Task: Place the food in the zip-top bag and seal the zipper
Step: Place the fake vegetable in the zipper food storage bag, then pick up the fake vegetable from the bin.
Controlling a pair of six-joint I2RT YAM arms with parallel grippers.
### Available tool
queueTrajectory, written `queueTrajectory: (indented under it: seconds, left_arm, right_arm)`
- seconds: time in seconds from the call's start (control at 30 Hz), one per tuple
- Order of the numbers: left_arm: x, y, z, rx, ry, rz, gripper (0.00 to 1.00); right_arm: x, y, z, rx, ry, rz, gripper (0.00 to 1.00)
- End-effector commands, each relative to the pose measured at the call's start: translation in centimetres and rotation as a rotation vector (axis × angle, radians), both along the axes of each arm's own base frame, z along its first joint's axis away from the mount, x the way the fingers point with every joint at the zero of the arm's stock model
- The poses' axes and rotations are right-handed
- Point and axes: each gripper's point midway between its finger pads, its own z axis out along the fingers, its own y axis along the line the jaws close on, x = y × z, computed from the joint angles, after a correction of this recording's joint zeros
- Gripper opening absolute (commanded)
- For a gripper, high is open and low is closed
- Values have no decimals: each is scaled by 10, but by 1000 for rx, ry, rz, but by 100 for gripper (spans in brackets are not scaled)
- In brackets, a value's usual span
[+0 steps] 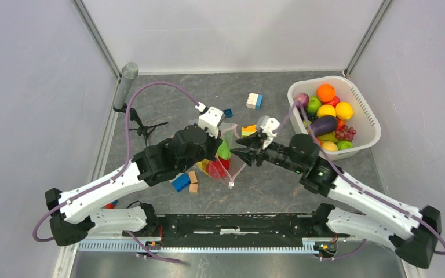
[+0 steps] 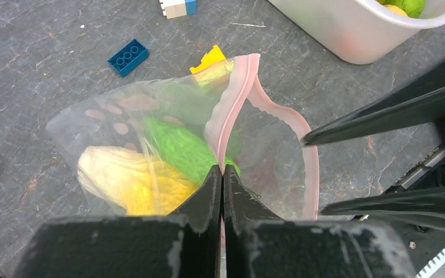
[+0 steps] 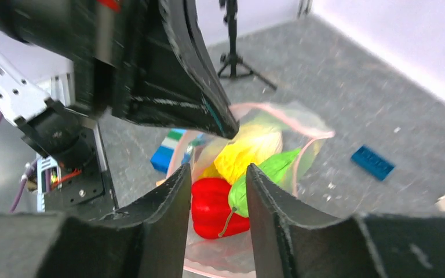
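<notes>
Several food [image 2: 177,147] pieces sit in the bag [image 2: 110,121], slumped on the bench [image 2: 46,69]. Left hand [image 2: 221,171] pinches the zipper [image 2: 232,98]; right hand [image 3: 218,169] stands narrow, empty, at the mouth. Film looks limp, light and slippery, I judge: grip the stiffer strip.

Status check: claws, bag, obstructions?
Left claw shut on zipper, zip-top bag mouth open. Right claw open at the mouth. Yellow, green, red food inside; more in basket. Blocks beside bag, none blocking.

The zip-top bag [image 2: 110,116] is clear crinkly plastic, the food [image 3: 211,211] glossy and smooth, the table [image 2: 46,52] matt grey.
</notes>
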Motion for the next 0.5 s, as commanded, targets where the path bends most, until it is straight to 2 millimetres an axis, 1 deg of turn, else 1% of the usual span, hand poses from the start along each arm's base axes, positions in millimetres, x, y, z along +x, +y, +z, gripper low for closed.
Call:
queueTrajectory:
  seconds: [0.0, 0.07, 0.2, 0.27, 0.37, 0.47]
  left_arm:
    - [4, -7, 15, -93, -12, 21, 3]
    - [5, -7, 16, -95, -13, 24, 3]
    - [5, -7, 18, -100, -17, 23, 3]
    - [5, -7, 18, -101, -17, 21, 3]
    - [4, -8, 17, -100, -12, 17, 3]
    - [4, -9, 17, -102, -10, 13, 3]
  right_arm:
    - [-1, -21, 27, 39, -95, -61, 46]
    - [-2, -19, 17, 15, -52, -56, 43]
    - [-13, 2, -25, -66, 94, 49, 26]
    - [-11, 4, -43, -92, 136, 40, 22]
    - [-9, 6, -59, -119, 164, 26, 16]
    - [-4, 12, -70, -160, 174, -11, 13]
